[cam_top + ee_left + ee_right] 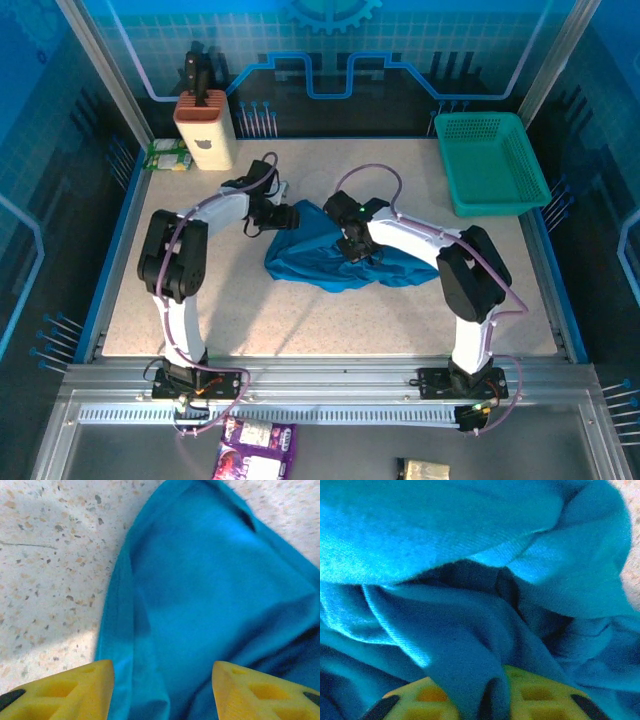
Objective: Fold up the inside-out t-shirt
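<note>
The inside-out t-shirt (310, 255) lies crumpled in a blue heap at the middle of the table. My left gripper (287, 217) hangs at the heap's upper left edge, its yellow fingers (75, 690) spread wide with a hemmed edge of the t-shirt (200, 590) under the gap. My right gripper (352, 245) is pressed into the middle of the heap. In the right wrist view its yellow fingers (540, 695) are drawn together with a fold of the t-shirt (465, 650) pinched between them.
A teal mesh basket (490, 160) stands at the back right corner. A tan block holding dark tools (205, 125) and a green packet (165, 155) sit at the back left. Bare speckled tabletop (320, 320) lies in front of the heap.
</note>
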`<state>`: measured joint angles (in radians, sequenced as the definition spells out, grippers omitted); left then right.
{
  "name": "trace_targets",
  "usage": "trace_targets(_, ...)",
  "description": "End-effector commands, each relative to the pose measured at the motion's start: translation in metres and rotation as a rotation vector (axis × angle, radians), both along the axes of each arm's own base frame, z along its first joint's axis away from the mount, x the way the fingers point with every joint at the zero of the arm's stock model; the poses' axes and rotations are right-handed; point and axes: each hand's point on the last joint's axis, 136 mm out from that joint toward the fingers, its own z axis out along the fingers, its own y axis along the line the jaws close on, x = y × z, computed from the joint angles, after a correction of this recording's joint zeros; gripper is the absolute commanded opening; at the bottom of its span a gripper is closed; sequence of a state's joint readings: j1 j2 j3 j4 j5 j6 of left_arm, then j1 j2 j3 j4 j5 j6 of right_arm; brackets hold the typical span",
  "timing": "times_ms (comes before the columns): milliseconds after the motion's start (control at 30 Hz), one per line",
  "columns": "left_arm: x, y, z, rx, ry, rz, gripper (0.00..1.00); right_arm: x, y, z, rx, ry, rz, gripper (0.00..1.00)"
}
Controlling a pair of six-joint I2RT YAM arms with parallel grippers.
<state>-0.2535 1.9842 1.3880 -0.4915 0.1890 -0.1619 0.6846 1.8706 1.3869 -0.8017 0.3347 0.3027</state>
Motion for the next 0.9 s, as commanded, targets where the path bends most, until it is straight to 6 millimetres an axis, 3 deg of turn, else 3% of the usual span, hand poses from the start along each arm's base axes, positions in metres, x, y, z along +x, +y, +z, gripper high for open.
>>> trace_targets(0, -0.002, -0.001, -0.018, 0.036, 0.067, -0.031, 0.55, -0.003, -0.006, 0.030, 0.005, -0.057, 0.014, 0.09)
trace_targets(133, 0.001, -0.004, -0.032, 0.022, 0.088, -0.028, 0.44, -0.004, -0.006, 0.060, 0.059, -0.114, 0.025, 0.03)
trace_targets(233, 0.003, -0.006, -0.034, 0.014, 0.080, -0.022, 0.27, -0.002, -0.009, 0.087, 0.095, -0.169, 0.024, 0.01)
trace_targets(333, 0.010, -0.001, -0.021, 0.000, 0.044, 0.003, 0.08, 0.002, -0.017, 0.114, 0.127, -0.216, 0.007, 0.00)
trace_targets(433, 0.021, 0.010, 0.006, -0.023, -0.021, 0.038, 0.00, 0.004, -0.028, 0.148, 0.169, -0.273, -0.008, 0.00)
trace_targets(667, 0.047, 0.056, 0.101, -0.111, -0.204, 0.147, 0.00, -0.004, -0.063, 0.224, 0.270, -0.405, -0.055, 0.00)
trace_targets(867, 0.048, 0.095, 0.175, -0.161, -0.344, 0.226, 0.00, -0.019, -0.093, 0.270, 0.357, -0.488, -0.105, 0.00)
